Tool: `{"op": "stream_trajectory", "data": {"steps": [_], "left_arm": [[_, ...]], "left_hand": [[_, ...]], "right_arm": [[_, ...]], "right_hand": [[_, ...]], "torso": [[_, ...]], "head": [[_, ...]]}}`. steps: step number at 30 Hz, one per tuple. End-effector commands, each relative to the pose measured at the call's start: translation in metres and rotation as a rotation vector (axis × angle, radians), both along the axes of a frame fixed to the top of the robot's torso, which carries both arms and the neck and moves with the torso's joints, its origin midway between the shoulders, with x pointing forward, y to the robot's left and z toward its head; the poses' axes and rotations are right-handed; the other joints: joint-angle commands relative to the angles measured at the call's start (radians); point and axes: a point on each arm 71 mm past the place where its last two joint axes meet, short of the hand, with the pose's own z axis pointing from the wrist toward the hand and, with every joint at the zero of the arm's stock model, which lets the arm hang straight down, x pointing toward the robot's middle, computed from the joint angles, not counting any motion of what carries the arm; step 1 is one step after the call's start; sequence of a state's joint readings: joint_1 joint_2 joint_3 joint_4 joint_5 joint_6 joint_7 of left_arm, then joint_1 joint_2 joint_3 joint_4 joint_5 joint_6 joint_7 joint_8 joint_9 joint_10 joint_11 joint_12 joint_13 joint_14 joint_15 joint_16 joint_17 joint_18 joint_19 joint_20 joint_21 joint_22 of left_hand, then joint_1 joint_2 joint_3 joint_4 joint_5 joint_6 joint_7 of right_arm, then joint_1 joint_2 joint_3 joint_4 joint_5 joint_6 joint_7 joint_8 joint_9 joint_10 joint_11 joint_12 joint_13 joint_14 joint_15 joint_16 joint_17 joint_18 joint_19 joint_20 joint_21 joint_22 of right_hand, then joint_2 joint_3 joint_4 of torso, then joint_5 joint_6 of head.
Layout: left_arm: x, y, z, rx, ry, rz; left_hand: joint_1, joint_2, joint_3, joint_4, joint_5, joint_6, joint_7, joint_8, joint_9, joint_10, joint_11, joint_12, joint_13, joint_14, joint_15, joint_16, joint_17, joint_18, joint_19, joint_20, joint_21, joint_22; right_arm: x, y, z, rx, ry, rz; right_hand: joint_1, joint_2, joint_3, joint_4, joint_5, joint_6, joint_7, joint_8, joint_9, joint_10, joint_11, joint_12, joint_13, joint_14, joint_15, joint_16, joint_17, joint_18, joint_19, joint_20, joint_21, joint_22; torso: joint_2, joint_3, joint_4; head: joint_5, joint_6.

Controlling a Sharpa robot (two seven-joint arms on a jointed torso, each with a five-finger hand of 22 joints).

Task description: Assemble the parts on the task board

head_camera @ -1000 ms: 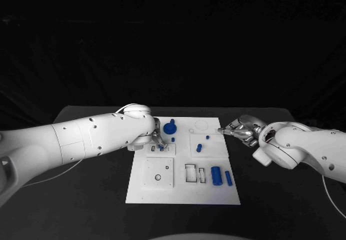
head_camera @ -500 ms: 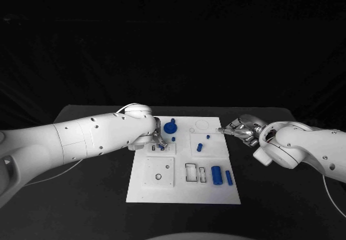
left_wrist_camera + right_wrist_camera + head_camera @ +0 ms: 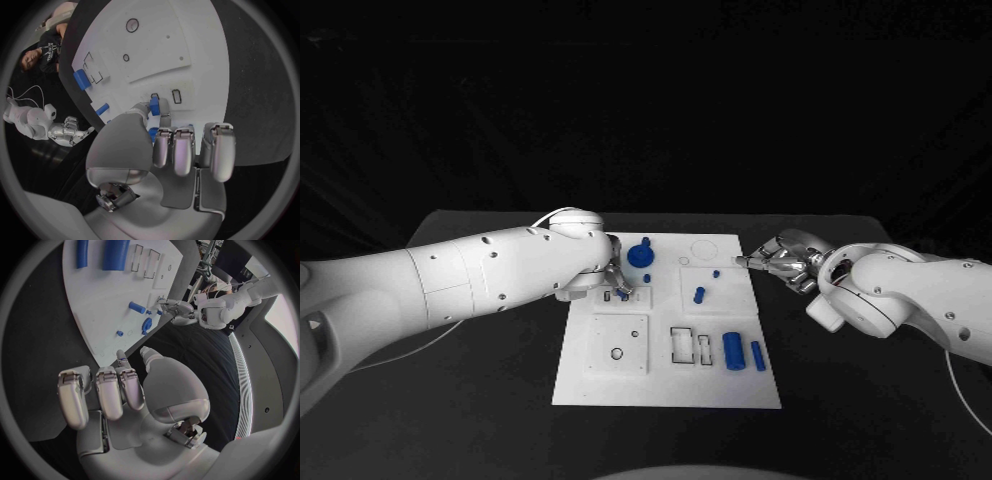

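Note:
The white task board (image 3: 668,385) lies in the middle of the black table. My left hand (image 3: 610,282) hovers over the board's far left corner and pinches a small blue part (image 3: 154,106) between thumb and fingers, right beside a small slot (image 3: 177,96). My right hand (image 3: 783,263) sits at the board's far right edge with its fingers (image 3: 100,390) curled in and nothing in them. On the board are a round blue knob (image 3: 639,255), a blue peg (image 3: 698,295), a thick blue cylinder (image 3: 733,350) and a thinner blue bar (image 3: 757,356).
Two rectangular slots (image 3: 682,345) lie beside the blue cylinder, and a square plate with a hole (image 3: 619,345) sits at the board's near left. A tiny blue piece (image 3: 715,273) lies near the right hand. Black table surrounds the board.

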State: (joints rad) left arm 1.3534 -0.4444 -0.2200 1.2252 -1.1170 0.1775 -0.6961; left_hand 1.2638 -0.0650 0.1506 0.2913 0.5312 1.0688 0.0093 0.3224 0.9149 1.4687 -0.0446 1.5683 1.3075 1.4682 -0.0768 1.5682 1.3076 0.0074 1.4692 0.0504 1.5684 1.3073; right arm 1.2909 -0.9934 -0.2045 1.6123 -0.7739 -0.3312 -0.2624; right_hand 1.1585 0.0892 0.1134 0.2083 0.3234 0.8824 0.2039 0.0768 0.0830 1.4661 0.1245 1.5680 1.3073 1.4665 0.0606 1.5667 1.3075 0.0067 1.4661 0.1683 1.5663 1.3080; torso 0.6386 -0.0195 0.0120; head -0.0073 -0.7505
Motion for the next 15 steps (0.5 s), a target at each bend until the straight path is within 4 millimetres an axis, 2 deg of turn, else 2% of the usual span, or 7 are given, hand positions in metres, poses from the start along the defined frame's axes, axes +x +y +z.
{"op": "stream_trajectory", "data": {"steps": [1, 5, 15], "left_arm": [[-0.0005, 0.0045, -0.0001, 0.060, -0.001, 0.043], [-0.0001, 0.0048, -0.0003, 0.058, -0.004, 0.047], [-0.0006, 0.0017, -0.0010, 0.060, -0.001, 0.041]], "left_hand": [[0.002, 0.003, 0.005, -0.002, -0.005, 0.008, 0.000, -0.003, 0.001, 0.102, -0.002, 0.002, 0.263, 0.103, -0.003, 0.003, 0.263, -0.007, 0.102, -0.004, 0.002, 0.263], [0.002, 0.003, 0.005, -0.001, -0.008, 0.007, 0.000, -0.004, 0.001, 0.102, -0.002, 0.002, 0.263, 0.103, -0.003, 0.003, 0.263, -0.007, 0.102, -0.004, 0.002, 0.263], [0.000, 0.003, 0.006, 0.000, -0.014, 0.005, 0.002, -0.007, 0.001, 0.102, 0.000, 0.002, 0.263, 0.103, -0.003, 0.003, 0.263, -0.007, 0.102, -0.004, 0.002, 0.263]], "right_arm": [[-0.0008, 0.0018, -0.0007, -0.008, 0.006, 0.017], [-0.0008, 0.0016, -0.0008, -0.008, 0.007, 0.016], [-0.0010, 0.0021, -0.0008, -0.008, 0.008, 0.018]], "right_hand": [[0.012, 0.001, -0.003, -0.001, 0.005, -0.006, 0.002, 0.004, 0.001, 0.105, 0.009, 0.003, 0.263, 0.104, 0.010, 0.004, 0.263, -0.007, 0.105, 0.009, 0.004, 0.263], [0.012, 0.001, -0.003, -0.001, 0.005, -0.006, 0.002, 0.004, 0.001, 0.105, 0.009, 0.003, 0.263, 0.104, 0.010, 0.004, 0.263, -0.007, 0.105, 0.009, 0.004, 0.263], [0.014, 0.001, -0.003, -0.001, 0.008, -0.007, 0.002, 0.004, 0.001, 0.105, 0.009, 0.003, 0.263, 0.104, 0.010, 0.004, 0.263, -0.007, 0.105, 0.010, 0.004, 0.263]], "torso": [[0.000, 0.0000, -0.0008], [0.000, 0.0000, 0.0008], [0.001, -0.0003, -0.0001]], "head": [[0.001, -0.002], [-0.001, -0.003], [-0.001, -0.003]]}}
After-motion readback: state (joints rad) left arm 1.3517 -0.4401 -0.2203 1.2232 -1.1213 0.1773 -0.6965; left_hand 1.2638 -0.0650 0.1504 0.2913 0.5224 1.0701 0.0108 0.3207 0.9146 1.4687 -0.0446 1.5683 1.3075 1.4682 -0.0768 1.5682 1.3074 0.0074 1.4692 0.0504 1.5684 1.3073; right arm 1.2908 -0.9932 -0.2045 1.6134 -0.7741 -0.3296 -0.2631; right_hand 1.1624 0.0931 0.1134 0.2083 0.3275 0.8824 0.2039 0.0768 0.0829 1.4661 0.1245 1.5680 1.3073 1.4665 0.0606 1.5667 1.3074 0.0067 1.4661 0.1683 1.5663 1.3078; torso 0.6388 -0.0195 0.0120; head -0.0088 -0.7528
